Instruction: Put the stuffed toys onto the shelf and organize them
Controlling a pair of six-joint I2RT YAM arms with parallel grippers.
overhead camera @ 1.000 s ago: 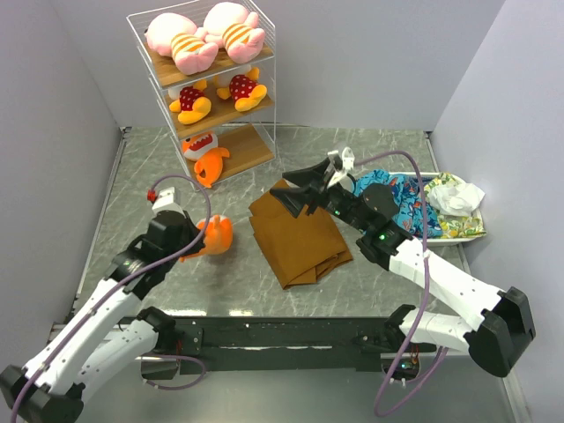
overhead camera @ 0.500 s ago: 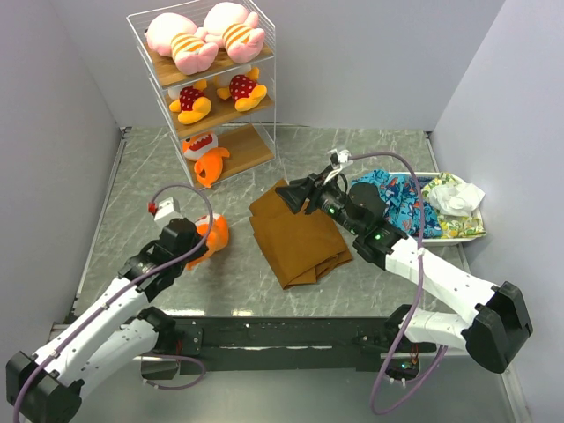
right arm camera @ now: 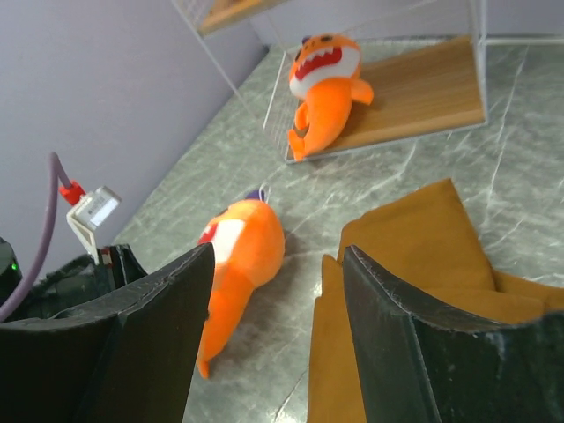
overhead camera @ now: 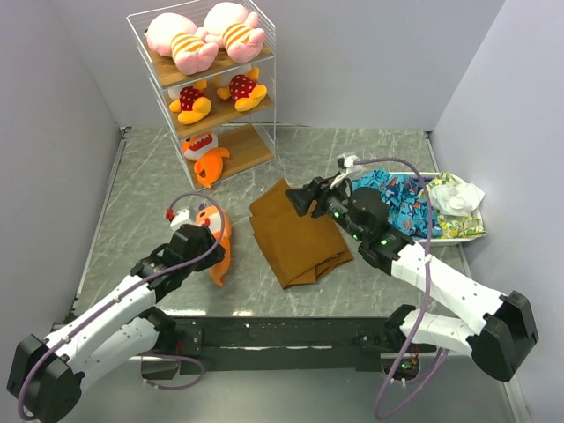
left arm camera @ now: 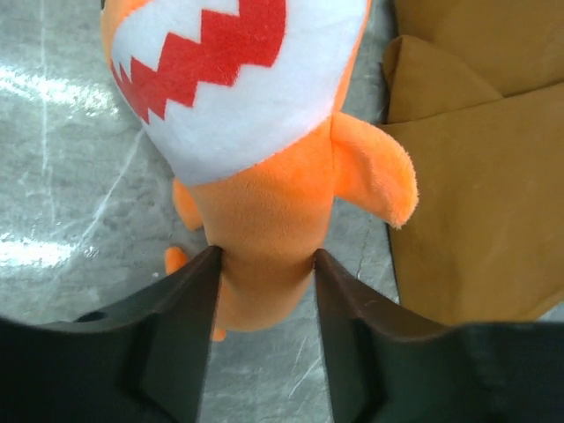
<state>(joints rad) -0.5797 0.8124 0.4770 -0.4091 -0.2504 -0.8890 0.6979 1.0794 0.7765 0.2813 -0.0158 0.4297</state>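
One orange toothy shark [overhead camera: 218, 243] lies on the marble table, mouth up in the left wrist view [left arm camera: 256, 132] and also visible to the right wrist camera [right arm camera: 242, 256]. My left gripper [overhead camera: 204, 248] [left arm camera: 264, 257] stands open, its jaws on either side of the shark's tail end. The shelf [overhead camera: 254, 144] stands at the back left with two pink toys [overhead camera: 203, 37] on top, two yellow toys [overhead camera: 216, 95] in the middle and another shark [overhead camera: 204, 157] [right arm camera: 326, 88] on the bottom board. My right gripper [overhead camera: 300, 198] [right arm camera: 278, 254] hangs open and empty over the cloth.
A folded brown cloth [overhead camera: 300, 240] [left arm camera: 476, 176] lies at the centre, just right of the shark. A white tray [overhead camera: 476, 234] at the right holds a colourful fabric pile [overhead camera: 410, 204]. Walls close in on the left, back and right.
My left gripper has moved toward the centre and its jaws have opened; the shark now lies stretched out on the table. The right gripper has drawn back slightly to the right.
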